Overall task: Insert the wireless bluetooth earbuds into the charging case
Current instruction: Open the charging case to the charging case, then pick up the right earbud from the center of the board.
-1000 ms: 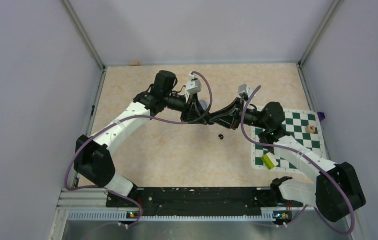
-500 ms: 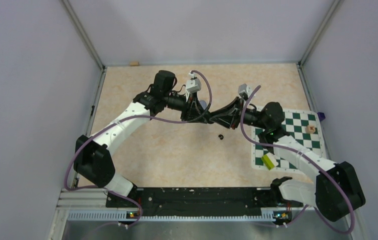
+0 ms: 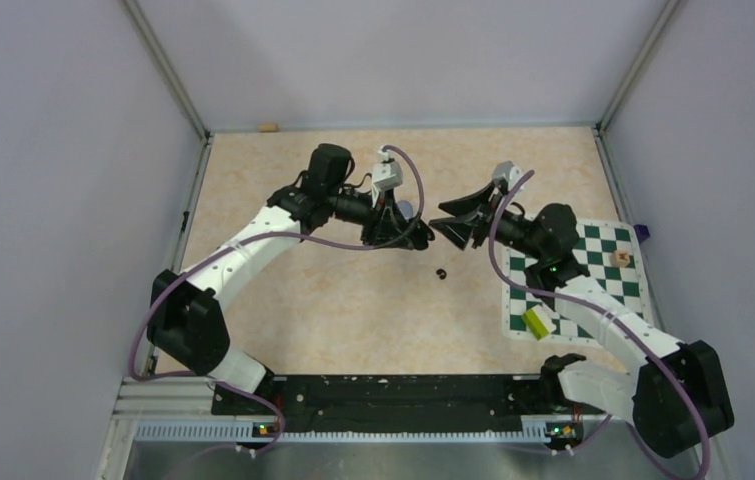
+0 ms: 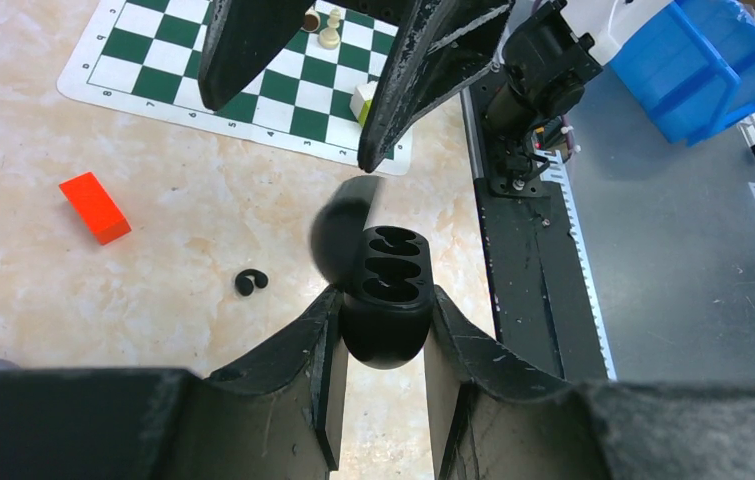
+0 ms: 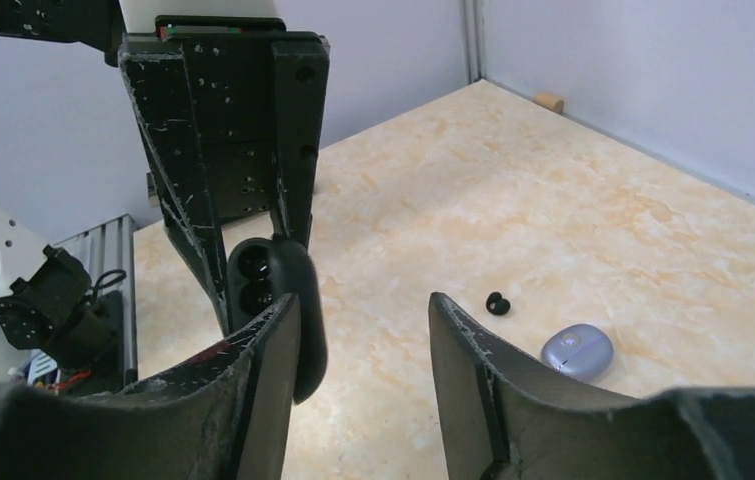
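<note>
My left gripper [image 4: 385, 310] is shut on the black charging case [image 4: 385, 290], held above the table with its lid swung open and its dark sockets showing. From the right wrist the same case [image 5: 268, 280] hangs just beyond my left fingertip. The right gripper [image 5: 363, 300] is open and holds nothing; from above it [image 3: 450, 222] stands just right of the left gripper [image 3: 421, 236]. One black earbud [image 3: 442, 273] lies on the table below both grippers, also seen as the black earbud [image 4: 249, 282] [image 5: 496, 303]. I cannot tell whether the sockets hold anything.
A closed lilac case [image 5: 577, 351] lies near the earbud. A red block [image 4: 95, 207] sits on the table. The chessboard mat [image 3: 573, 280] at the right carries a yellow block [image 3: 537, 321] and small pieces. A wooden bit [image 3: 269, 127] rests by the back wall.
The right gripper has opened and drawn back to the right, away from the case. The left gripper still holds the case in the same place.
</note>
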Tool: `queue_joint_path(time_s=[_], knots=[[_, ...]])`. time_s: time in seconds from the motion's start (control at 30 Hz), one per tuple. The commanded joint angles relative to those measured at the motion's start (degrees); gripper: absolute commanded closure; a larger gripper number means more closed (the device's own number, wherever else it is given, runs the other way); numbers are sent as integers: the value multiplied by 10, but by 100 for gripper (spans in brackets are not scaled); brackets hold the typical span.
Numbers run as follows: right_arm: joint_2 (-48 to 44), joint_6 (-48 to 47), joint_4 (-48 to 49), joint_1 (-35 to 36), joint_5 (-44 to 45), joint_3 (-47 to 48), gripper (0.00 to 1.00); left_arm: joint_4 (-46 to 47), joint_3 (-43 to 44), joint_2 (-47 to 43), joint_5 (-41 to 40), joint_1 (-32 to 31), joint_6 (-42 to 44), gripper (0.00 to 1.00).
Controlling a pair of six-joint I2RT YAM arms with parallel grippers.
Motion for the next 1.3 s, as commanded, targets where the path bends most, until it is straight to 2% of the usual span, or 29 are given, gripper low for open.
queue_joint_path(time_s=[0.0,0.1,0.37,0.5,0.6,0.7,0.83,1.13,1.27], knots=[[-21,2,6,-7,-28,17,48,10,-1,-21,4,-2,7,100],[-33,-1,-13,-11,-52,30,43,7,0,-21,-7,1,10,100],[-17,-45,-132,-51,-64,90,42,-12,2,-22,-32,42,19,100],[13,-161,-259,-52,-87,109,42,-78,17,-22,-43,66,65,100],[31,-274,-331,-53,-105,86,44,-141,35,-16,-67,71,101,100],[47,-338,-355,-53,-102,49,46,-168,31,-20,-90,74,122,100],[86,-341,-358,-53,-69,38,54,-154,1,-38,-111,80,127,100],[245,-308,-469,-53,6,135,81,-71,-69,-94,-127,83,100,100],[303,-287,-503,-53,28,168,83,-84,-72,-111,-145,83,120,100]])
